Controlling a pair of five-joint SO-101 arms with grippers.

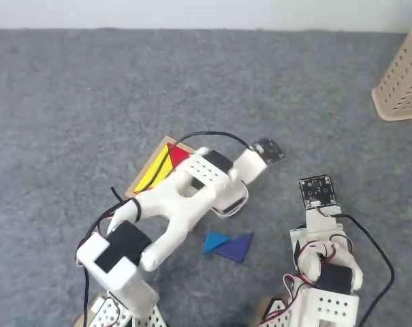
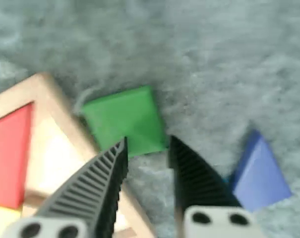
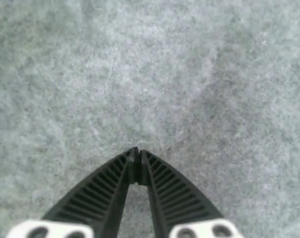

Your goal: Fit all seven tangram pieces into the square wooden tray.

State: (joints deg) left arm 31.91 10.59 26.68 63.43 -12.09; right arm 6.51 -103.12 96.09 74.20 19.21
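In the left wrist view my left gripper (image 2: pixel 146 147) is open, its fingertips just short of a green square piece (image 2: pixel 124 120). That piece lies on the carpet against the outer rim of the wooden tray (image 2: pixel 54 101). Inside the tray sit a red piece (image 2: pixel 11 151) and a yellow one (image 2: pixel 0 218). A purple piece (image 2: pixel 259 174) lies on the carpet beside the right finger. From above, the left arm (image 1: pixel 185 197) covers part of the tray (image 1: pixel 139 182); a blue triangle (image 1: pixel 215 242) and the purple piece (image 1: pixel 237 247) lie nearby. My right gripper (image 3: pixel 136 151) is shut above bare carpet.
A perforated beige basket (image 1: pixel 402 75) stands at the far right edge. The right arm (image 1: pixel 325 269) sits folded near the front right. Grey carpet covers the table, with open room at the back and left.
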